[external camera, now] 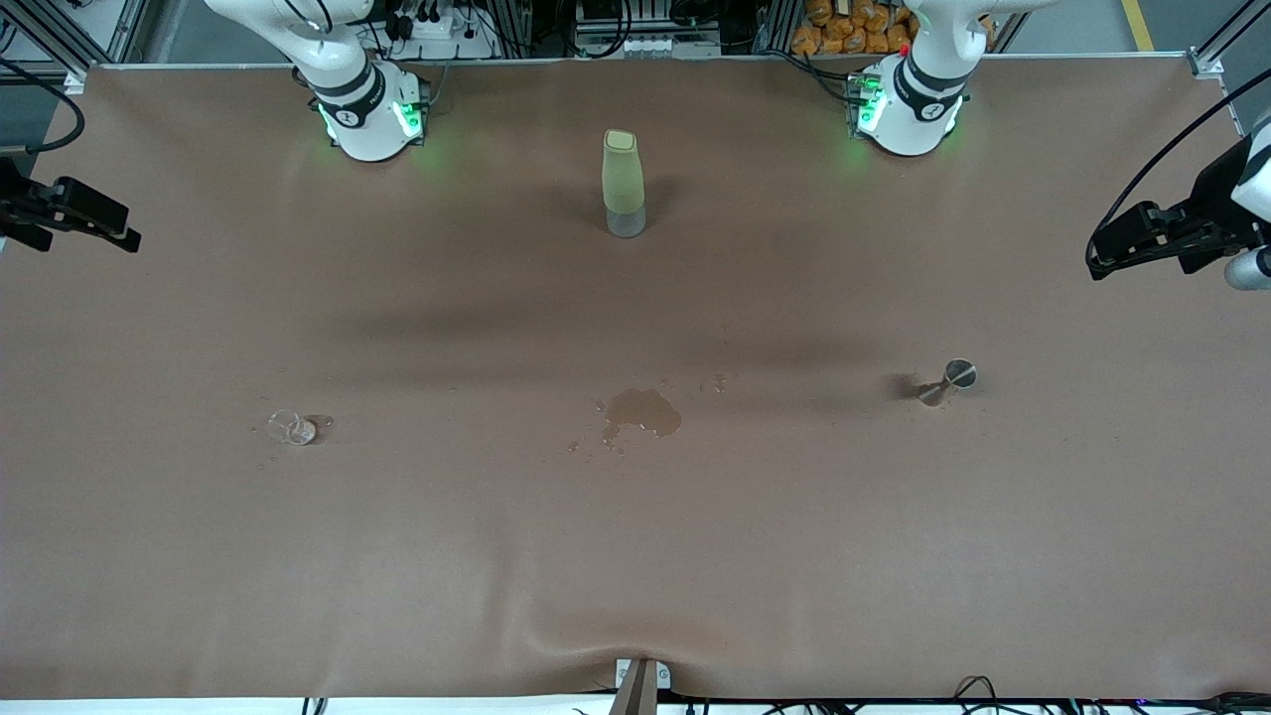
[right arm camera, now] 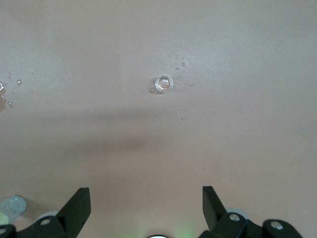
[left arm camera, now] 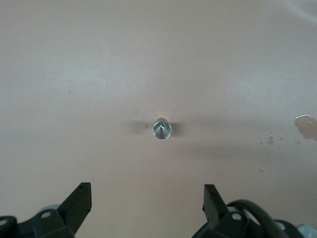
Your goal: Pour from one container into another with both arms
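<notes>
The tiny clear glass cup point(external camera: 292, 427) stands on the brown table toward the right arm's end; from above it is a small see-through ring point(right arm camera: 163, 83). Toward the left arm's end stands the small steel jigger point(external camera: 948, 381), a shiny round rim from above point(left arm camera: 161, 130). My left gripper point(external camera: 1117, 250) hangs high at the table's edge above the jigger's end, open and empty point(left arm camera: 147, 196). At the other edge, my right gripper point(external camera: 104, 226) is held high on the cup's end, also open with nothing in it point(right arm camera: 146, 198).
A tall pale-green bottle point(external camera: 624, 184) with a clear base stands between the two arm bases, farther from the front camera; its base shows in the right wrist view point(right arm camera: 12, 206). A wet spill point(external camera: 642, 412) with scattered drops point(left arm camera: 307, 125) lies mid-table between cup and jigger.
</notes>
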Controlling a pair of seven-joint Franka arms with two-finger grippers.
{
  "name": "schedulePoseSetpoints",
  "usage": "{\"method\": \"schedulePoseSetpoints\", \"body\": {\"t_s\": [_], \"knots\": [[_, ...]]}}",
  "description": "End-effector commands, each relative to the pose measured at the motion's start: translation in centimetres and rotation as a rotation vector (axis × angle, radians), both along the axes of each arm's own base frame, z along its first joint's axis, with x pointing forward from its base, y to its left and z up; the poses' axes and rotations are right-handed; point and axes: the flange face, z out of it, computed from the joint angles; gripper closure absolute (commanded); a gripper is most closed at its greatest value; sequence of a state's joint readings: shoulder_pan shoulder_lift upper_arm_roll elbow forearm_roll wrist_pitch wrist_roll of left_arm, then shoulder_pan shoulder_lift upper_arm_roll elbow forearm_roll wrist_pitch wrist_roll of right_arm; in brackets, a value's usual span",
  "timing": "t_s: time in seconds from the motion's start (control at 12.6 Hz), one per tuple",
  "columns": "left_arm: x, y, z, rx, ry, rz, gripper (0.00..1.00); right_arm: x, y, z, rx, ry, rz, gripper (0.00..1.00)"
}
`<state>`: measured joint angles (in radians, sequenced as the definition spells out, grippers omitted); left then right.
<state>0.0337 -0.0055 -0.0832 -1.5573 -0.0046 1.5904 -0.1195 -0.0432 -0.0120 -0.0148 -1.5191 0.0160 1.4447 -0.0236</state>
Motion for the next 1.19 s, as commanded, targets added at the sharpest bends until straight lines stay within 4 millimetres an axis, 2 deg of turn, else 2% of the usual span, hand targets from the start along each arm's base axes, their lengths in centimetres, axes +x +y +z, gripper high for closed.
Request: {"method": "schedulePoseSetpoints", "body": {"t_s": [0.0, 0.32, 0.4, 0.48, 0.55, 0.79, 0.95, 1.11], "knots": [[0.0, 0.2, 0.4, -0.004, 0.004, 0.008, 0.0, -0.4, 0.0, -0.1, -0.012, 0.006, -0.015, 0.0], [0.1, 0.2, 0.4, -0.013, 0.004, 0.005, 0.0, -0.2, -0.1, -0.5, -0.011, 0.013, -0.011, 0.0], [0.6, 0.7, 0.2, -0.014, 0.007, 0.012, 0.0, -0.2, -0.4, -0.6, -0.009, 0.016, -0.003, 0.0], [1.0, 2.5, 0.5, -0.017, 0.004, 0.044, 0.0, -0.1, -1.2, -0.9, 0.003, 0.023, 0.016, 0.0], [1.0, 2.8, 0.2, -0.019, 0.017, 0.049, 0.0, 0.2, -3.2, -1.7, 0.014, 0.031, 0.033, 0.0], [0.8, 3.0, -1.1, -0.043, 0.05, 0.011, 0.0, 0.8, -6.8, -3.6, 0.067, 0.053, 0.056, 0.0], [0.6, 6.2, -2.5, -0.18, 0.073, 0.081, 0.0, 1.4, -9.8, -5.8, 0.136, 0.055, 0.106, 0.0], [0.1, 7.2, -4.0, -0.22, 0.099, 0.095, 0.0, 1.9, -12.5, -8.1, 0.203, 0.058, 0.177, 0.0]]}}
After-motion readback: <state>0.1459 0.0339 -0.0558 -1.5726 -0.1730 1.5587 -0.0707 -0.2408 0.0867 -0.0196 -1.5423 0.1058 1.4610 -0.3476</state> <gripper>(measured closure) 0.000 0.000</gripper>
